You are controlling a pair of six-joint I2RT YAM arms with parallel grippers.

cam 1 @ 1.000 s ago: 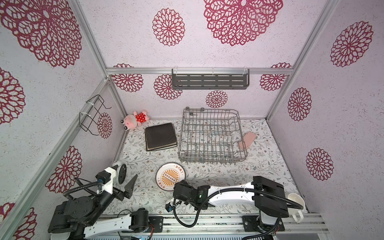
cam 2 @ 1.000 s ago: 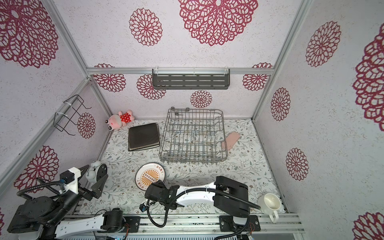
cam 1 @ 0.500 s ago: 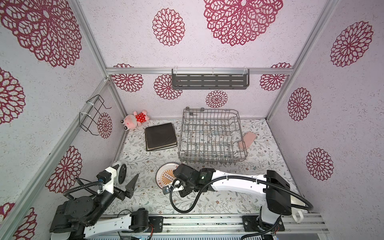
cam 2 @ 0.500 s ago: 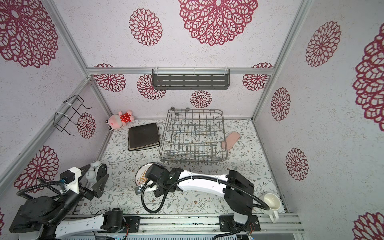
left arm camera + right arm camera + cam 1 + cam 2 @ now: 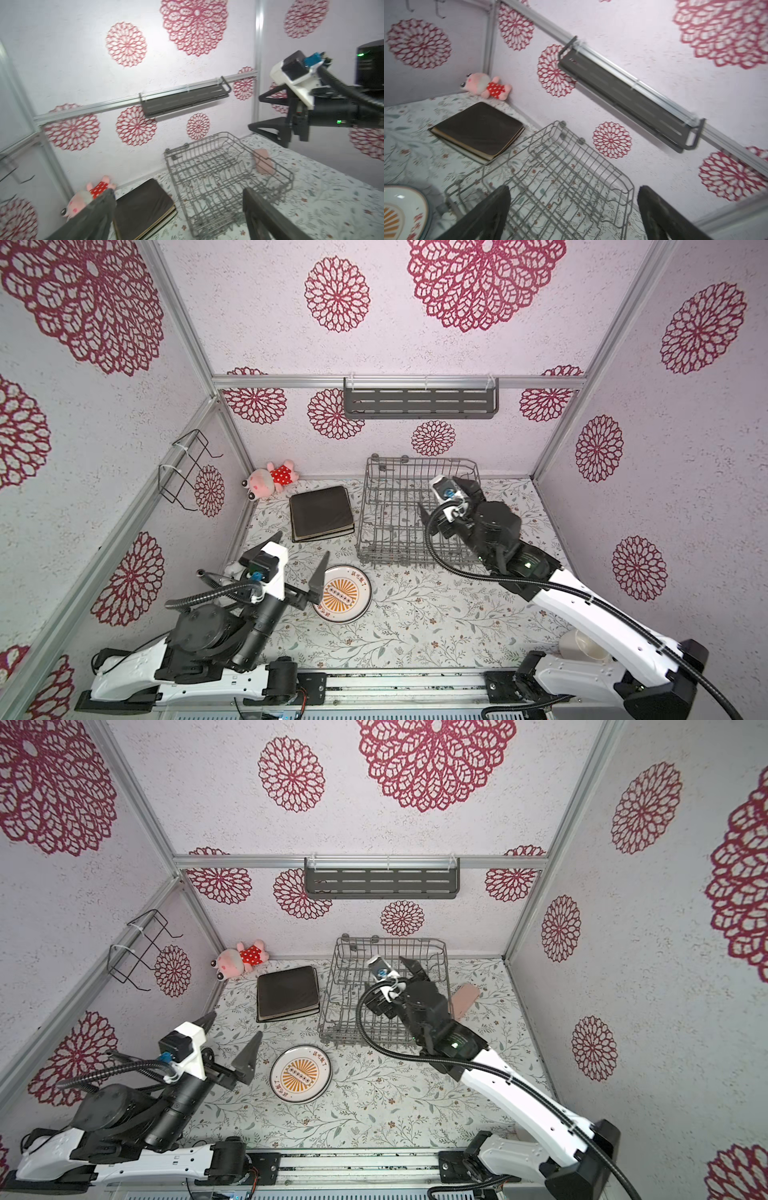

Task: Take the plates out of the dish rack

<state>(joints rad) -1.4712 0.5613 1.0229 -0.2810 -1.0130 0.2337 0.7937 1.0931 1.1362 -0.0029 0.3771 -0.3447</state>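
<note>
Above the dish rack (image 5: 390, 526), centre-right in both top views, my right gripper (image 5: 254, 113) hangs open, empty. Round plate (image 5: 342, 593) and dark book lie outside it; I'd check the tines, then lift clear.

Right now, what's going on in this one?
Two robot arms are moving near a grey dish rack, and no plates show in it. In both top views, a dark book lies on the table left of the rack, and a round plate with an orange print lies in front of it. The right gripper hangs open above the rack, holding nothing. The left gripper, also open and empty, hovers beside the round plate.
</note>
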